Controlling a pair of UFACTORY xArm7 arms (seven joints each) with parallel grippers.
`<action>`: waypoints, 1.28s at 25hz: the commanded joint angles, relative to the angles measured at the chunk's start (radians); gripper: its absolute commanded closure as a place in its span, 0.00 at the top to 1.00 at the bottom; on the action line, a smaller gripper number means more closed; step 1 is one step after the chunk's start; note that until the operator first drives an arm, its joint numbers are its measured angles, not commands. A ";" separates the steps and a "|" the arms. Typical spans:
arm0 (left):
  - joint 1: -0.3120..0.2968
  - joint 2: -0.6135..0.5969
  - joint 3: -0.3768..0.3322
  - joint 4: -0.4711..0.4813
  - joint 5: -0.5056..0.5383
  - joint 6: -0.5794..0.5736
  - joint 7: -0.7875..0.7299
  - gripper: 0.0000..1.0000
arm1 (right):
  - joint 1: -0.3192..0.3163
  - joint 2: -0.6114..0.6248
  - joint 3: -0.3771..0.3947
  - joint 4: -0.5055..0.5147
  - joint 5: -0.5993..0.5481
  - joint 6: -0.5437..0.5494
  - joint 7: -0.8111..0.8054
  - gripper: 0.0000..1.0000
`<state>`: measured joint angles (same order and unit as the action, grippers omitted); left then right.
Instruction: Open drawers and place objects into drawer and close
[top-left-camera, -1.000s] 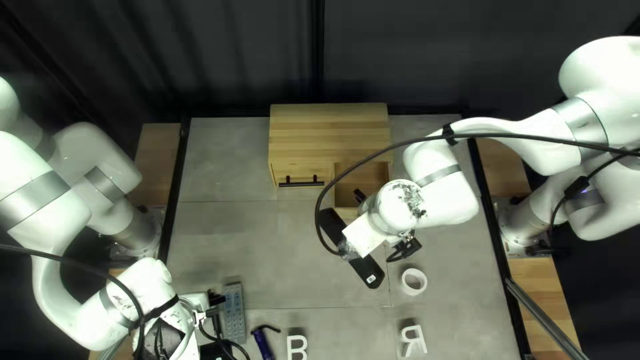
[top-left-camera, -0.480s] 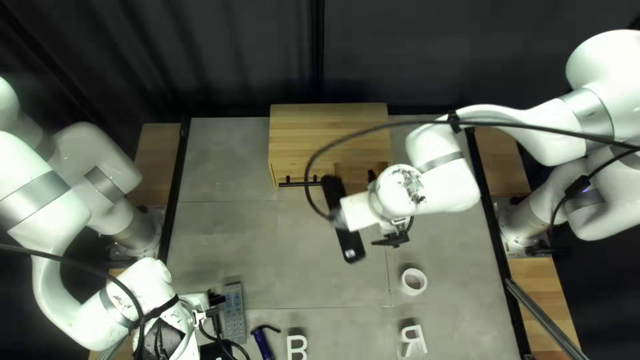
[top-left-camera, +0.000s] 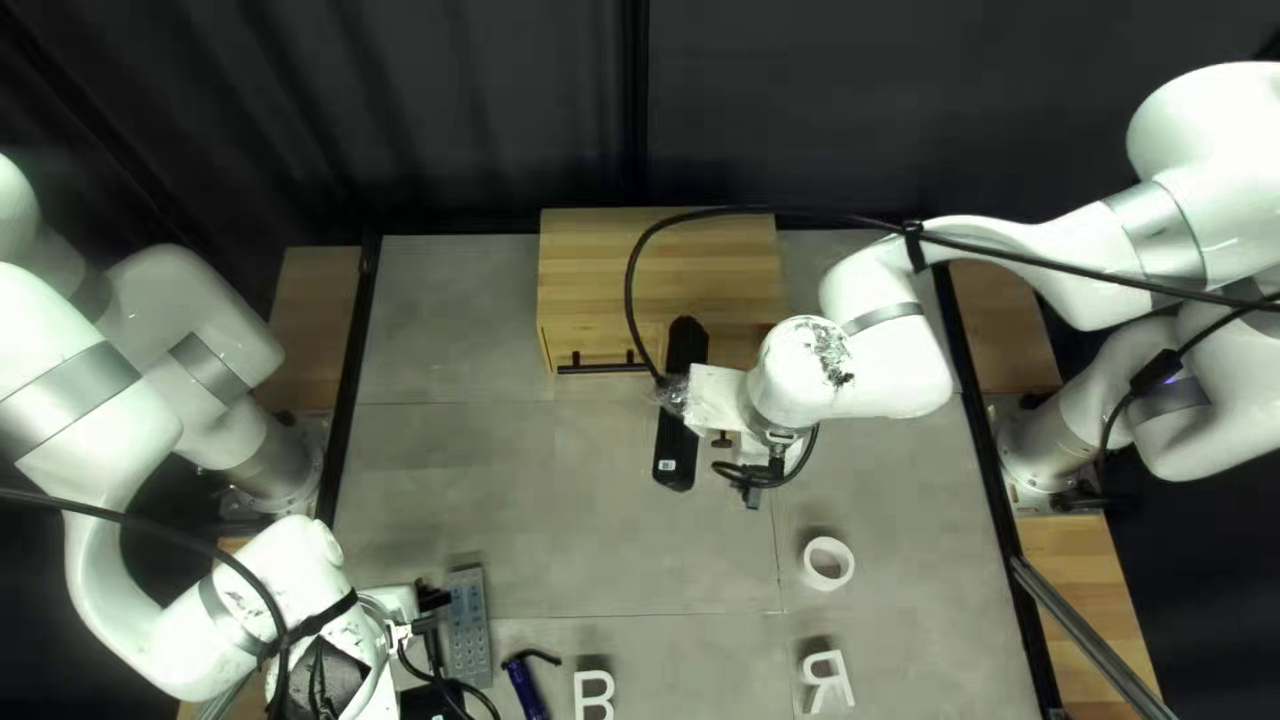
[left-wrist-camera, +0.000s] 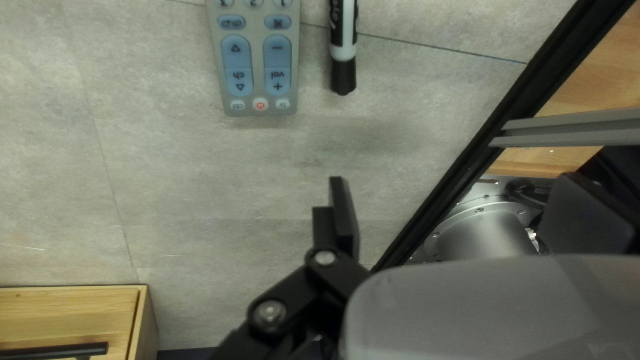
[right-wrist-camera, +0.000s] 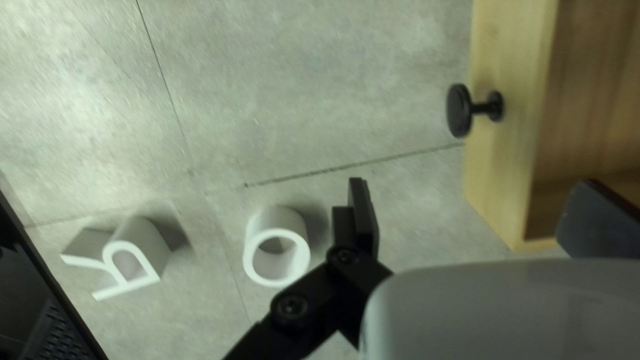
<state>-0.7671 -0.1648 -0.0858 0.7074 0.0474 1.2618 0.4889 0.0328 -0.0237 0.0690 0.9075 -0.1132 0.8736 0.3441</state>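
Observation:
In the top left view my right gripper (top-left-camera: pixel 763 470) is near the open right drawer, its fingertips hidden. In the right wrist view my right gripper (right-wrist-camera: pixel 470 210) stands open; its far finger overlaps the edge of the drawer (right-wrist-camera: pixel 503 167), whose black knob (right-wrist-camera: pixel 460 110) is ahead of the gap. My left gripper (top-left-camera: pixel 430 600) is beside the grey remote (top-left-camera: pixel 468 627). In the left wrist view this gripper (left-wrist-camera: pixel 460 200) is open and holds nothing; the remote (left-wrist-camera: pixel 257 60) and a marker (left-wrist-camera: pixel 343 47) lie ahead of it. A white ring (right-wrist-camera: pixel 277 247) stands beside my right gripper's near finger.
The wooden cabinet (top-left-camera: pixel 660 247) stands at the table's far edge; its left drawer (top-left-camera: pixel 600 347) is closed, with a bar handle. White letter-shaped blocks (top-left-camera: pixel 594 694) and a purple item (top-left-camera: pixel 526 691) with a black curved piece lie near the table's near edge.
My right arm's wrist has turned and moved toward the cabinet, and its cable loop has swung over the cabinet top. The left arm stays where it was.

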 commanded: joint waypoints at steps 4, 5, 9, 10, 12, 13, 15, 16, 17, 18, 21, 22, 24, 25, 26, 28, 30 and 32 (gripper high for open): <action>0.000 0.000 0.000 0.000 0.000 0.000 0.000 1.00 | -0.021 0.024 -0.022 0.021 -0.011 0.009 -0.068 1.00; 0.000 0.000 0.000 0.000 0.000 0.000 0.000 1.00 | -0.022 0.027 -0.023 0.028 -0.012 0.016 -0.073 1.00; 0.000 0.000 0.000 0.000 0.000 0.000 0.000 1.00 | -0.031 0.044 -0.031 0.060 -0.022 0.046 -0.105 1.00; 0.000 0.000 0.000 0.000 0.000 0.000 0.000 1.00 | -0.033 0.051 -0.033 0.063 -0.021 0.041 -0.111 1.00; 0.000 0.000 0.000 0.000 0.000 0.000 0.000 1.00 | -0.036 0.062 -0.035 0.061 -0.014 0.024 -0.123 1.00; 0.000 0.000 0.000 0.000 0.000 0.000 0.000 1.00 | -0.037 0.064 -0.035 0.059 -0.011 0.017 -0.128 1.00; 0.000 0.000 0.000 0.000 0.000 0.000 0.000 1.00 | -0.044 0.064 -0.040 0.033 0.005 -0.022 -0.154 1.00; 0.000 0.000 0.000 0.000 0.000 0.000 0.000 1.00 | -0.047 0.061 -0.042 0.025 0.009 -0.033 -0.162 1.00; 0.000 0.000 0.000 0.000 0.000 0.000 0.000 1.00 | -0.052 0.056 -0.046 0.009 0.019 -0.052 -0.178 1.00; 0.000 0.000 0.000 0.000 0.000 0.000 0.000 1.00 | -0.053 0.054 -0.047 0.004 0.024 -0.059 -0.185 1.00; 0.000 0.000 0.000 0.000 0.000 0.000 0.000 1.00 | -0.063 0.053 -0.053 -0.018 0.057 -0.094 -0.233 1.00; 0.000 0.000 0.000 0.000 0.000 0.000 0.000 1.00 | -0.066 0.055 -0.054 -0.026 0.073 -0.107 -0.257 1.00; 0.000 0.000 0.000 0.000 0.000 0.000 0.000 1.00 | -0.070 0.057 -0.055 -0.032 0.093 -0.119 -0.286 1.00; 0.000 0.000 0.000 0.000 0.000 0.000 0.000 1.00 | -0.070 0.058 -0.055 -0.032 0.099 -0.120 -0.296 1.00; 0.000 0.000 0.000 0.000 0.000 0.000 0.000 1.00 | -0.071 0.060 -0.055 -0.028 0.110 -0.118 -0.314 1.00; 0.000 0.000 0.000 0.000 0.000 0.000 0.000 1.00 | -0.071 0.063 -0.053 -0.020 0.121 -0.110 -0.336 1.00; 0.000 0.000 0.000 0.000 0.000 0.000 0.000 1.00 | -0.071 0.066 -0.052 -0.008 0.133 -0.096 -0.363 1.00; 0.000 0.000 0.000 0.000 0.000 0.000 0.000 1.00 | -0.071 0.068 -0.051 0.000 0.139 -0.084 -0.381 1.00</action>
<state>-0.7671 -0.1648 -0.0859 0.7074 0.0474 1.2618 0.4889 -0.0381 0.0412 0.0164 0.8973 0.0170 0.7764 -0.0156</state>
